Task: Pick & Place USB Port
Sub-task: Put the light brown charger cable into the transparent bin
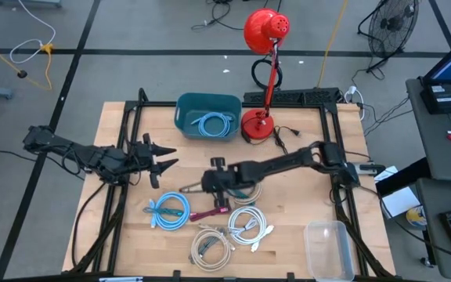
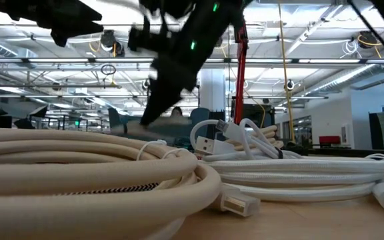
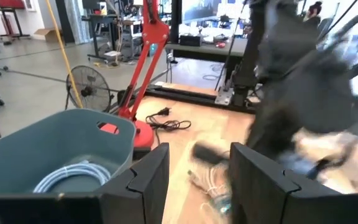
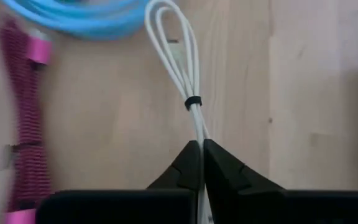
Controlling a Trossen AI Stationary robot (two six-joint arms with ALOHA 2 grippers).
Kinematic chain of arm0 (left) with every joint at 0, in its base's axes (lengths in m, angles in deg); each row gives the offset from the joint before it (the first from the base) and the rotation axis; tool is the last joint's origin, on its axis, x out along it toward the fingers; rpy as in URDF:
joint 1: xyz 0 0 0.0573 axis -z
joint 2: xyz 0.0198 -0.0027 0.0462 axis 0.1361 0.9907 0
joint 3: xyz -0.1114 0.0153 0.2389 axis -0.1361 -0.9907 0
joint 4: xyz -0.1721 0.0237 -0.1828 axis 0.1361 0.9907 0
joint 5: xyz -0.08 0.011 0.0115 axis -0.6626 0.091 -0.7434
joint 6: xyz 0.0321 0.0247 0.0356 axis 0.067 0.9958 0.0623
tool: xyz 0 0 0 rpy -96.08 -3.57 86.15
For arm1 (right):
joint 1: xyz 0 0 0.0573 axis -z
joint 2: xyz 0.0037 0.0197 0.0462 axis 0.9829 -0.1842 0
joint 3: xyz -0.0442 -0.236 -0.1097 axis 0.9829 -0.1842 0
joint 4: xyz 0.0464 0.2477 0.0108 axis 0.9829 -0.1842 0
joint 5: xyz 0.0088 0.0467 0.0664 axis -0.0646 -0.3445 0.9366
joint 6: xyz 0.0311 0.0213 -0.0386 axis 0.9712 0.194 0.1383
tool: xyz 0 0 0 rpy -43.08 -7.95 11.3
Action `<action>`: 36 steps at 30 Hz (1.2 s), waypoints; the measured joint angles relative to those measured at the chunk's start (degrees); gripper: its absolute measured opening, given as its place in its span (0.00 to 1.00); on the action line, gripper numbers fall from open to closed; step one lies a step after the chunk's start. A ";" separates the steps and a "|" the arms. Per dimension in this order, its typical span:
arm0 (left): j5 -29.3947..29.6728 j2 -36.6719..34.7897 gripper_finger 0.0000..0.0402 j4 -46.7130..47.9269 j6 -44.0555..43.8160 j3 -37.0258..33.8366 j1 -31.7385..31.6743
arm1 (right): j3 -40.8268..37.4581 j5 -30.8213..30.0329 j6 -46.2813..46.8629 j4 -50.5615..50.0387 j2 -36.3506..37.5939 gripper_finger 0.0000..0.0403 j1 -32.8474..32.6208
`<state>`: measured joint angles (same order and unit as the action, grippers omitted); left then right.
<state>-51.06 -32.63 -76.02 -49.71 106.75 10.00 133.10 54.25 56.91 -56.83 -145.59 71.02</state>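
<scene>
Right end effector clamped on a white cable at mid-bench

Cables number seven in all. One light blue coil (image 1: 211, 124) lies inside the teal bin (image 1: 185, 106) at 12 o'clock on the bench (image 1: 304, 192). Six more sit outside it: a second blue coil (image 1: 168, 211) toward 7 o'clock, a magenta cable (image 1: 203, 213) just beside it, two cream coils (image 1: 212, 243) at 6 o'clock, a white coil beside them, and a thin white cable (image 4: 178, 59) near the centre.

The right end effector (image 4: 201, 163) has its two dark fingers pressed together on that white cable, just past the small black tie (image 4: 193, 102) that bundles its loop; the loop is lifted off the wood. In the right wrist view the magenta cable and blue coil lie near it.

The left end effector (image 1: 161, 162) hovers at 9 o'clock, fingers spread wide, holding nothing.

One red desk lamp (image 1: 263, 47) stands just beside the bin, and one clear plastic tub (image 1: 327, 247) sits at 5 o'clock.
</scene>
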 joint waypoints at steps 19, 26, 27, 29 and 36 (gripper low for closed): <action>1.52 -0.60 0.43 4.26 -1.39 0.00 0.00 | -32.30 -24.72 -12.85 53.06 35.86 0.00 -13.19; 0.87 7.30 0.43 -8.33 5.15 0.00 -0.14 | -53.61 -20.26 -9.08 84.02 44.67 0.00 -9.73; 0.57 9.56 0.43 -12.30 6.14 0.00 -0.14 | -54.83 -19.26 -7.41 84.73 45.20 0.00 -9.08; -1.17 14.68 0.43 -21.13 9.60 0.00 -0.63 | -56.05 -17.29 -4.74 84.63 45.59 0.00 -8.02; -8.47 36.03 0.43 -53.21 14.82 0.80 -7.17 | -55.68 -12.76 -1.57 82.94 44.24 0.00 -6.70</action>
<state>-59.53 3.40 -129.24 -34.89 107.55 2.84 77.42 41.49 55.34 26.11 -101.35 64.32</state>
